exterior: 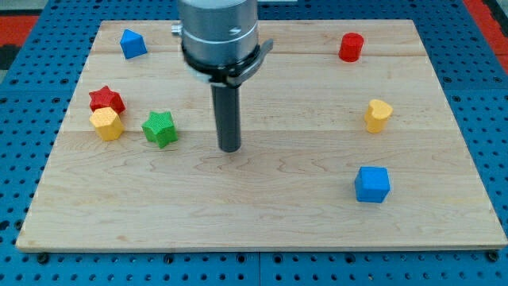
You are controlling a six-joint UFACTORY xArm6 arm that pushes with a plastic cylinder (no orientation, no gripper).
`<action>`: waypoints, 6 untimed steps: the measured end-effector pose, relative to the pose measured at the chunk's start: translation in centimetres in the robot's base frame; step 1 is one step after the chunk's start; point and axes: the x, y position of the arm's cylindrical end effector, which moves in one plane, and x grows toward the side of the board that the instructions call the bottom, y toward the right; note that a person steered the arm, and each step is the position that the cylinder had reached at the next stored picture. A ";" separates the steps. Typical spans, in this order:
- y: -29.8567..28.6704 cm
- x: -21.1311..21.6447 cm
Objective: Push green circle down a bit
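My tip [229, 148] (a bare rod, no claw) stands just right of the green star [160, 128] — nothing between

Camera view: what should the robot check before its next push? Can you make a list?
1. Green circle in sight: not ok; the only green block showing is a green star.
2. Circle hidden behind the arm: cannot tell.
3. My tip visible: ok; it is on the board, to the view's right of the green star.
4. Tip clear of blocks: ok; it touches none.
5. Tip placed above the circle, ready to push down: not ok.
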 end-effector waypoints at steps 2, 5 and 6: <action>-8.0 -5.7; 12.2 -17.1; 12.5 -24.6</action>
